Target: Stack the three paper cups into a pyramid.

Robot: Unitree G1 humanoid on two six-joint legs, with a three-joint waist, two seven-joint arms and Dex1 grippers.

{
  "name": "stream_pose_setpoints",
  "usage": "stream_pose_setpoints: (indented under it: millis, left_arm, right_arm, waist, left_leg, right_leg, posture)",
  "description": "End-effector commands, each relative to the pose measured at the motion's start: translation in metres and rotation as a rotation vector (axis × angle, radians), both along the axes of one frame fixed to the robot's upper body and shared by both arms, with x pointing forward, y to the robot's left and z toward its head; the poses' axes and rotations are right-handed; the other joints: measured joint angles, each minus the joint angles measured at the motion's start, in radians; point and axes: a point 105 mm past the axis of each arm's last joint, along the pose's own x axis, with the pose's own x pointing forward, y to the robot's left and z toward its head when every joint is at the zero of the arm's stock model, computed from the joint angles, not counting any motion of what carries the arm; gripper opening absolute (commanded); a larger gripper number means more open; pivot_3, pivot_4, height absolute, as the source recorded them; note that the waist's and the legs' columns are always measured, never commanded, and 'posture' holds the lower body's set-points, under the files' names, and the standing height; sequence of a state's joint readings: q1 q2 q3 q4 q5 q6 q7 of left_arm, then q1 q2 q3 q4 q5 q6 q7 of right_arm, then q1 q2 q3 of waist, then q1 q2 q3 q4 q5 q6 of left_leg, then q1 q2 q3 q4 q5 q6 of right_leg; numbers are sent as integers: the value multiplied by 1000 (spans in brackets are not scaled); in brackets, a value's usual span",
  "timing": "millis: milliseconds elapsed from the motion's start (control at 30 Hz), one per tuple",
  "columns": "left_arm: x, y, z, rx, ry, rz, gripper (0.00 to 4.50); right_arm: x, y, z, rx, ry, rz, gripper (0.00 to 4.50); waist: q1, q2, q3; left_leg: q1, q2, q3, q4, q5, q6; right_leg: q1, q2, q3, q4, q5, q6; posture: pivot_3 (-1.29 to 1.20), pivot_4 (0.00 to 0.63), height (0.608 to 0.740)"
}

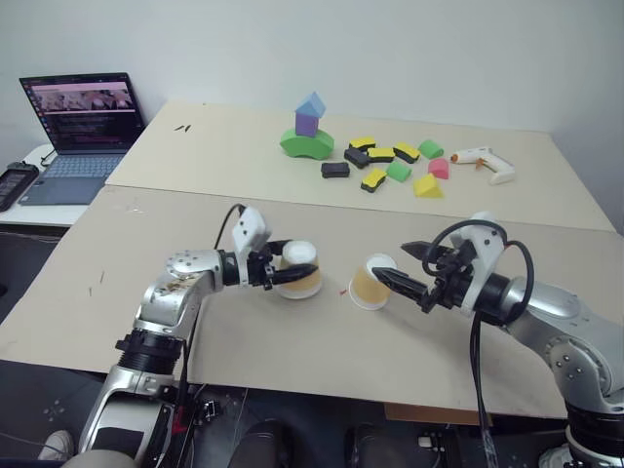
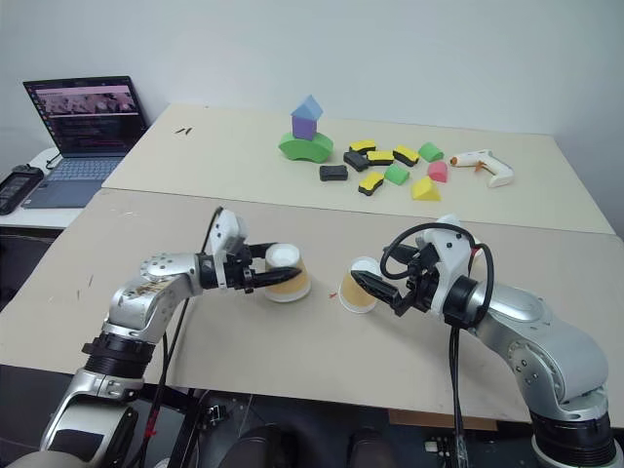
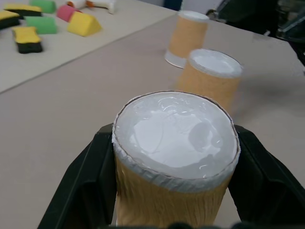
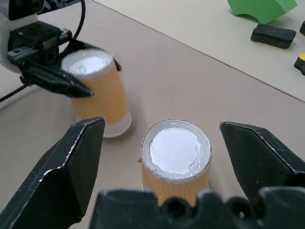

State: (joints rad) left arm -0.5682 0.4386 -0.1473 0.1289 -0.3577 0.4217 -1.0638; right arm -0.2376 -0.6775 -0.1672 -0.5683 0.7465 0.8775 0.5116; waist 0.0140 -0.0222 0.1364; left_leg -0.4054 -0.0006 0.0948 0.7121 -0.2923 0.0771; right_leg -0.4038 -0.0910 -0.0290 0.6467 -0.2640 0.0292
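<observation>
No brand or print shows on the three paper cups, and the lines on the laptop (image 1: 83, 117) screen are too small to read. Each cup is a tapered tan paper cone with finely creased sides, standing upside down with its glossy white base up and a rolled white rim at the bottom. The left gripper (image 3: 174, 131) is clamped on one cup (image 3: 176, 162), its flat black fingers (image 3: 83, 176) pressed against opposite sides. A second cup (image 3: 209, 76) stands on the table (image 1: 292, 361) just beyond it; in the head views a gap of table shows between the two, so they do not touch. The third cup (image 4: 176, 152) stands farther right on the matte beige board, hidden in the head views by the right gripper, whose spread wedge-shaped fingers hold nothing. Farther back are a foam tower (image 1: 308, 127) of green arch, purple cube and blue roof, loose yellow, black, green and pink foam blocks (image 1: 390, 166), and a white plastic glue gun (image 1: 485, 161).
</observation>
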Motion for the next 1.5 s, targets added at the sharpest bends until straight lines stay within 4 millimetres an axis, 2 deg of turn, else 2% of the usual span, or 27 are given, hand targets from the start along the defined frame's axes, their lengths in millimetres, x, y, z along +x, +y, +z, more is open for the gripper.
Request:
stream_pose_setpoints:
  millis: [33,200,300,500,767,933,1100,1400,1500]
  left_arm:
    - [-5,-21,4,9,-36,-112,2924]
    - [-3,-38,-6,32,-37,-166,2924]
    - [1,-48,-7,29,-37,-181,2924]
    - [8,-56,-9,40,-54,-191,2924]
    - [5,-67,-10,27,-59,-221,2924]
    - [3,-63,-8,17,-54,-217,2924]
    - [2,-56,-3,13,-61,-205,4409]
    - [-3,-42,13,17,-89,-192,4459]
    - [-12,-24,30,40,-102,-220,4459]
  right_arm:
    - [0,0,15,8,-77,-8,4500]
    - [-3,-2,19,14,-88,-18,4500]
    - [-9,-3,28,57,-108,-16,4500]
    - [-20,-5,38,81,-111,5,4500]
    - [-22,-12,39,62,-101,-10,4500]
    - [-21,-14,37,55,-95,-22,4500]
    - [-19,-15,35,54,-89,-23,4500]
    - [-15,-19,34,50,-78,-21,4500]
    - [-16,-35,30,22,-54,-53,4500]
  waist:
    - [0,0,0]
    - [0,0,0]
    - [2,0,0]
    - [1,0,0]
    - [1,0,0]
    - [1,0,0]
    - [-2,0,0]
    - [-1,0,0]
    - [-2,0,0]
  left_leg:
    - [0,0,0,0,0,0]
    - [0,0,0,0,0,1]
    - [0,0,0,0,0,2]
    - [0,0,0,0,0,3]
    - [-1,-1,0,1,-1,5]
    - [-1,-1,0,1,-1,5]
    - [-1,-1,0,1,-1,5]
    - [-1,-1,0,0,-1,5]
    - [-1,-1,0,0,-1,5]
  right_leg:
    - [0,0,0,0,0,0]
    - [0,0,1,0,0,0]
    - [0,-1,0,0,0,0]
    - [0,-1,1,-1,0,1]
    - [1,-3,2,-5,1,2]
    - [1,-3,2,-5,1,2]
    - [0,-3,3,-5,1,2]
    - [0,-3,3,-5,1,2]
    - [0,-3,3,-4,1,2]
  posture:
    - [0,150,740]
    - [0,150,740]
    - [0,150,740]
    - [0,150,740]
    - [0,150,740]
    - [0,150,740]
    - [0,150,740]
    - [0,150,740]
    - [0,150,740]
